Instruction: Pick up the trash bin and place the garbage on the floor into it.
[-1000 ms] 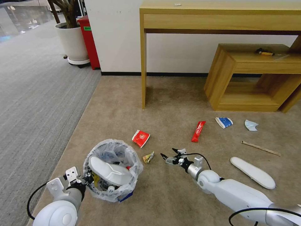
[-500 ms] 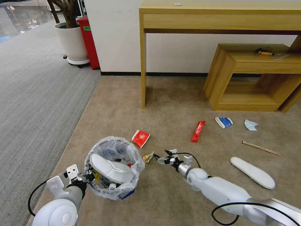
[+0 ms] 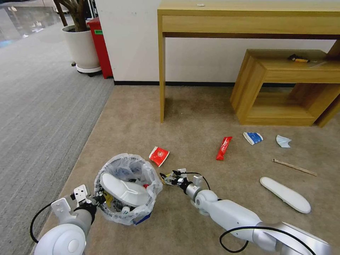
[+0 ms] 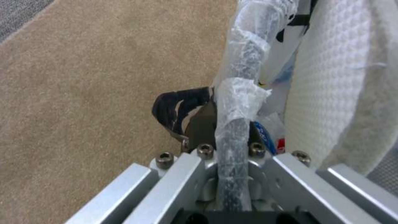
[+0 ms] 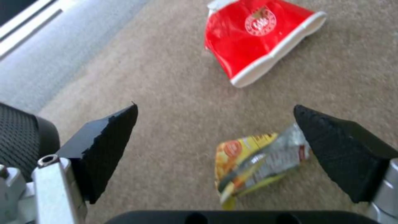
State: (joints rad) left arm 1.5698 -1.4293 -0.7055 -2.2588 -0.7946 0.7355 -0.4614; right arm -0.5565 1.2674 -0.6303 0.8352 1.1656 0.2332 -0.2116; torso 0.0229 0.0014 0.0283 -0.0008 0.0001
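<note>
Left gripper (image 3: 100, 198) clamped on the trash bin (image 3: 125, 193) rim w/ bin kept near litter — right gripper (image 5: 215, 146), fingers apart, straddles yellow wrapper (image 5: 257, 160) beside bin, prob. for a short drop.

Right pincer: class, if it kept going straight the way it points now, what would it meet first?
Probably the small yellow wrapper, lying on the beige carpet between the open fingers of the right pincer. Beyond it lies the red paper cup. Depth is uncertain, so the pincer may meet carpet first.
</note>
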